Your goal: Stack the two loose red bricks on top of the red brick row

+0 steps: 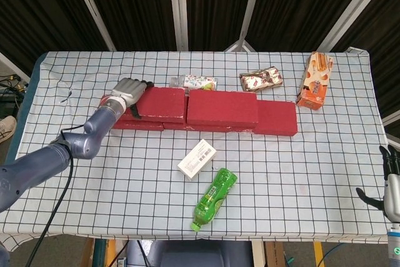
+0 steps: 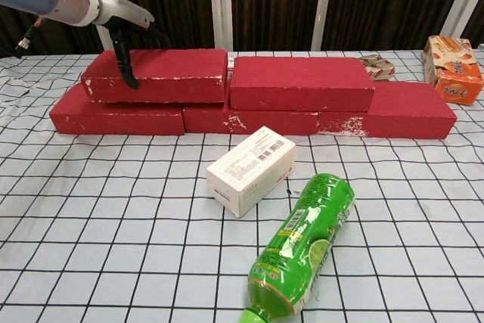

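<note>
A row of red bricks [image 1: 278, 119] [image 2: 117, 119] lies across the far middle of the checked table. Two more red bricks lie flat on top of it. The left upper brick [image 1: 164, 103] [image 2: 174, 73] almost touches the right upper brick [image 1: 222, 105] [image 2: 302, 81], end to end. My left hand [image 1: 128, 90] [image 2: 123, 47] grips the left end of the left upper brick, with a dark finger down its front face and the others over its top. At the frame's lower right edge my right hand [image 1: 390, 182] hangs off the table, fingers apart and holding nothing.
In front of the row lie a white box [image 1: 197, 159] [image 2: 251, 169] and a green bottle [image 1: 214, 197] [image 2: 302, 243] on its side. Behind it lie a small bottle [image 1: 195, 82] and a snack wrapper [image 1: 260, 79]. An orange carton [image 1: 314, 80] [image 2: 452, 69] stands far right.
</note>
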Controlling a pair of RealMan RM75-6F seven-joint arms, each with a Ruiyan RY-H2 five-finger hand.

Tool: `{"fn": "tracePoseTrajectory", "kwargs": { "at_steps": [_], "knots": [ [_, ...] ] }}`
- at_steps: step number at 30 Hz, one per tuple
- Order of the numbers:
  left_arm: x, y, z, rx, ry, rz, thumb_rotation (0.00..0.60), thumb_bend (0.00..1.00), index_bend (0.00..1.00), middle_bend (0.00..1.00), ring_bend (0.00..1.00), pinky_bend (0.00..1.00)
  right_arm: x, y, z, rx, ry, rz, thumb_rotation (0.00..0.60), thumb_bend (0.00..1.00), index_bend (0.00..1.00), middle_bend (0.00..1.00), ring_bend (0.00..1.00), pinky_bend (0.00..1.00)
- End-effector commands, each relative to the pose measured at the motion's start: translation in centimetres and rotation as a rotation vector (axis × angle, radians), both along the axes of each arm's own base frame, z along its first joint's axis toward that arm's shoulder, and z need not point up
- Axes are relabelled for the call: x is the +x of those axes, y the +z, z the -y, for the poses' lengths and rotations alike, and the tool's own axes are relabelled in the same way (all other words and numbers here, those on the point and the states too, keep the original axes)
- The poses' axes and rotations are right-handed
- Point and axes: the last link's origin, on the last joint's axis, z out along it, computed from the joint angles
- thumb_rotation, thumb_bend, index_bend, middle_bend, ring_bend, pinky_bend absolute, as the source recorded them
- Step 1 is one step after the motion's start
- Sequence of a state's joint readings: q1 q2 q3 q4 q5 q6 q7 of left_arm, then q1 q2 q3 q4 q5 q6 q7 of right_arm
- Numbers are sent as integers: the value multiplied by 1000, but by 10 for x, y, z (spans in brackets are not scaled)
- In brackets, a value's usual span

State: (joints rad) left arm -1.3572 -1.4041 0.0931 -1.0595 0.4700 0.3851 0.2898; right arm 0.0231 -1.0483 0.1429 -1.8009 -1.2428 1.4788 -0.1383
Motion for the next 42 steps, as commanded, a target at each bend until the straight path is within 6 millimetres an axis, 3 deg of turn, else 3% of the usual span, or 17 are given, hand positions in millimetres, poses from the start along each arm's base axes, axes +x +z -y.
{"fn": "tracePoseTrajectory", "kwargs": {
  "at_steps": [1,14,42],
  "knots": [
    [2,-2,1,1,6,4,600,215,256,239,184,248,0,0,0,5,0,6,600,212,0,0,0,0],
    [9,-11,2,-10,3,-12,600,215,256,238,185,245,-1,1,0,6,-10,18,600,211,0,0,0,0],
    [14,-11,4,15,16,-49,600,214,246,224,185,244,-2,1,0,6,-20,23,600,211,0,0,0,0]
  ]
}}
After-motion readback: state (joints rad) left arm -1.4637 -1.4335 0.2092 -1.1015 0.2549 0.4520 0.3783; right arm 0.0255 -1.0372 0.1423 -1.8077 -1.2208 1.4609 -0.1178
